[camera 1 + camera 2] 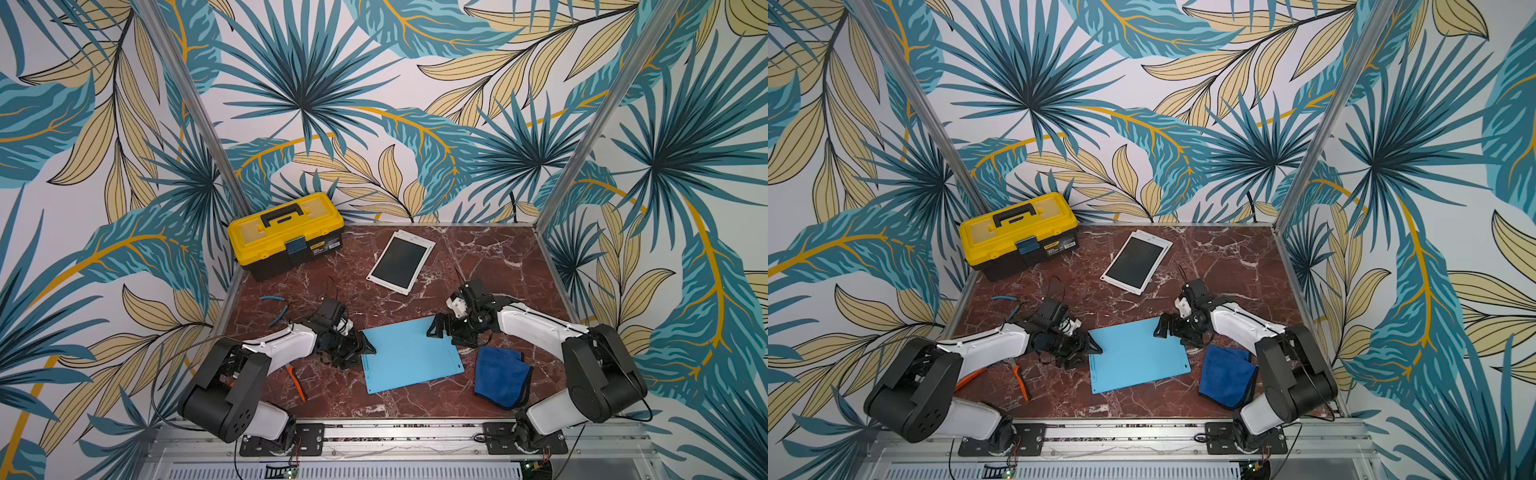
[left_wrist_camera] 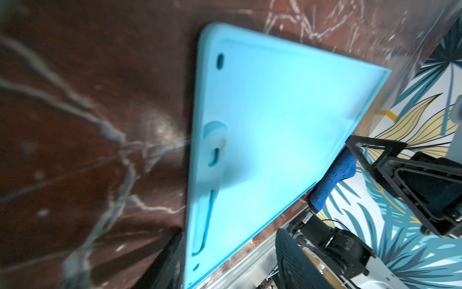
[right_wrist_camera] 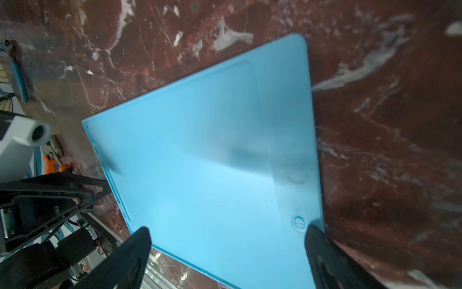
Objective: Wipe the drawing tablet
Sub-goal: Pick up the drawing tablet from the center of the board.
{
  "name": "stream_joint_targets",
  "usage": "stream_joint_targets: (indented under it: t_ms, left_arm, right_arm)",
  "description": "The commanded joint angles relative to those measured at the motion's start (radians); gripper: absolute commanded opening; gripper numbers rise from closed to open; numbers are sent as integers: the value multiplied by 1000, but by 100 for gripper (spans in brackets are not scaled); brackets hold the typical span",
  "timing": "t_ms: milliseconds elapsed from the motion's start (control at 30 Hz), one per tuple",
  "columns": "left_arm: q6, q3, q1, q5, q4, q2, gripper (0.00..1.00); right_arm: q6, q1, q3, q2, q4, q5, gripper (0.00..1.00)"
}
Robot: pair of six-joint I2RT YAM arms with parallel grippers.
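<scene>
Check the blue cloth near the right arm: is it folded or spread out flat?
Folded. In both top views the blue cloth lies as a compact bundle with overlapping layers and a doubled edge, not spread flat.

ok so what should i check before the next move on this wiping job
1. Cloth in hand: not ok. The blue cloth lies loose, held by neither gripper.
2. Right gripper free to fetch it: ok. Jaws wide apart and empty, over the blue tablet.
3. Left gripper clear of the tablet: cannot tell. Jaws apart at its edge, contact unclear.
4. Tablet lying flat: ok in both top views.
5. Screen side up: cannot tell. Only a plain blue face shows, with no dark screen like the white tablet has.
</scene>
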Motion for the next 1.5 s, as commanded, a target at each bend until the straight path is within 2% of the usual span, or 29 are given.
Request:
stream_joint_targets:
  t_ms: [0, 367, 533, 633, 733, 833, 967, 1100, 1267, 1467]
  left_arm:
    - [-30, -20, -12, -31, 43, 57, 60]
    - [-17, -16, -9, -49, 46, 76, 60]
    - [-12, -17, -8, -49, 46, 81, 60]
    - [-12, -16, -8, -50, 46, 85, 60]
    - [-10, -15, -8, -48, 46, 85, 60]
    - [1, -9, -8, -48, 46, 97, 60]
    - [62, 3, -4, 9, 102, 143, 61]
    - [100, 8, 1, 47, 135, 191, 61]
    - [121, 6, 14, 42, 138, 207, 60]
    - [133, -4, 30, 38, 136, 202, 57]
  right_arm:
    - [7, -19, -66, 16, 25, 19, 98]
    - [-10, -41, -93, -120, -72, 148, 98]
    - [-33, -59, -92, -181, -102, 165, 99]
    - [-43, -69, -91, -151, -100, 149, 99]
    - [-40, -74, -98, -58, -55, 75, 99]
    - [-1, -74, -133, 54, 75, -50, 99]
    - [116, -72, -236, 162, 410, -313, 97]
    - [267, -72, -325, 228, 722, -483, 95]
    - [326, -72, -376, 240, 885, -577, 93]
    - [308, -70, -401, 168, 857, -576, 92]
